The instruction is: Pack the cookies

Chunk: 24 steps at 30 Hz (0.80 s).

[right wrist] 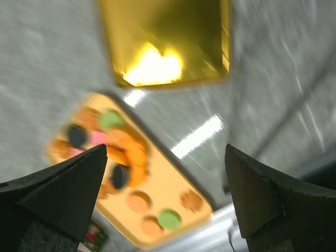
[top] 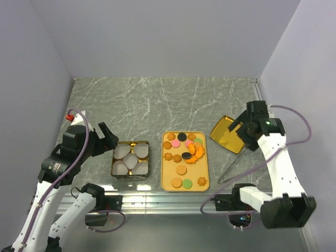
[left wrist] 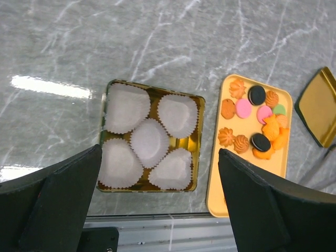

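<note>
Fingers: left gripper (top: 109, 137) spread wide with nothing between them; right gripper (top: 242, 128) likewise spread and empty, though its wrist view is blurred.
Cookies: the cookies (top: 186, 149) all lie on the orange tray (top: 168, 170), crowded toward its far half, with a few singles at the near end.
Tin: gold tin (left wrist: 198, 142) sits just left of the orange tray, its five white paper cups (left wrist: 150, 142) unfilled.
Lid: gold lid (top: 227, 135) lies off the orange tray's far right corner, under the right gripper.
Bearing: the cookies lie to the right of the left fingers, beyond the tin, and to the left of the right fingers.
Long axis: the orange tray runs near-to-far from the arm bases.
Nearer arm: the right, by the look of it; the left hangs at the tin's far-left side, away from the orange tray.
Progress: packing appears not yet begun.
</note>
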Each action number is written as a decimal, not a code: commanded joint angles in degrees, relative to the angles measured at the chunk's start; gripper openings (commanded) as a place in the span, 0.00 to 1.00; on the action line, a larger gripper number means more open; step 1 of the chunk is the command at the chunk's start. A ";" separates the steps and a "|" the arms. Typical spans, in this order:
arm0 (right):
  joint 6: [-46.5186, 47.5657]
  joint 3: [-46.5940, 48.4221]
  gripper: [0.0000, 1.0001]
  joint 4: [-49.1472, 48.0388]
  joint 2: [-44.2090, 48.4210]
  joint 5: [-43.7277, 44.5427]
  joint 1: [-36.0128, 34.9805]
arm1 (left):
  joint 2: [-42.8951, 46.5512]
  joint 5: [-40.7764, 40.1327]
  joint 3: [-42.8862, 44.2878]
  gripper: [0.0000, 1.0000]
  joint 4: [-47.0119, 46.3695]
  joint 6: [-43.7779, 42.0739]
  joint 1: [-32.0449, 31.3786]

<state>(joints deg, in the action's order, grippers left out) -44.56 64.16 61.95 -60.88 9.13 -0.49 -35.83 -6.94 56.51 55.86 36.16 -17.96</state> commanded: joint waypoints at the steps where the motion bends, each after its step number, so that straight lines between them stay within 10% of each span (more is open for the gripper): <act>1: -5.71 -2.72 1.00 19.78 0.67 -0.87 0.23 | 1.38 4.20 -1.14 0.99 -3.38 -1.27 -0.94; 24: -7.91 -26.36 1.00 5.46 -2.92 -10.53 0.23 | 2.09 4.30 -4.13 0.99 -3.47 -1.80 -4.02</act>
<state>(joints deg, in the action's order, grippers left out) -51.55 39.46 69.47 -62.46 -2.22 -0.49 -33.41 -3.27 52.07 54.22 35.53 -21.82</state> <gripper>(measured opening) 0.997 0.995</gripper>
